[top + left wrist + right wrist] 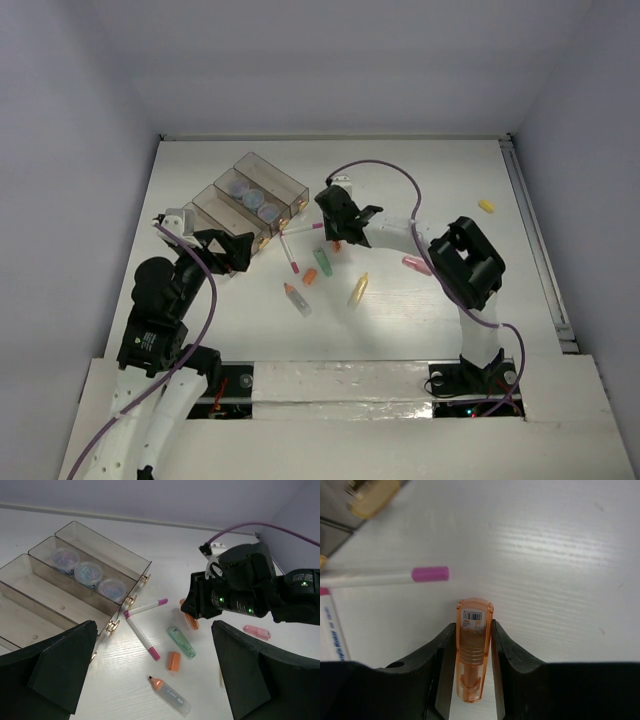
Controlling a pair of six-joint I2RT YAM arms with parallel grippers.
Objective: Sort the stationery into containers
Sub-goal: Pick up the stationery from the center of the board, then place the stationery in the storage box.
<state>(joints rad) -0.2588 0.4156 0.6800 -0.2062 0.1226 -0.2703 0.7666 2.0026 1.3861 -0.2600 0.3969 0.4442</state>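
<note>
Sorting barely begun: only rolls binned.
Three rolls [88, 573] sit in one compartment of the containers [30, 605]. My right claw [473, 632] pinches an orange stick [475, 612] on the desk [165, 545]. My left claw [230, 252] is wide; pens [146, 608] and other sticks [181, 641] lie loose.

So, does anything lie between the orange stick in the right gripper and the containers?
Yes: two white pens lie flat between the orange stick and the containers; lifted above them, it should pass.
</note>
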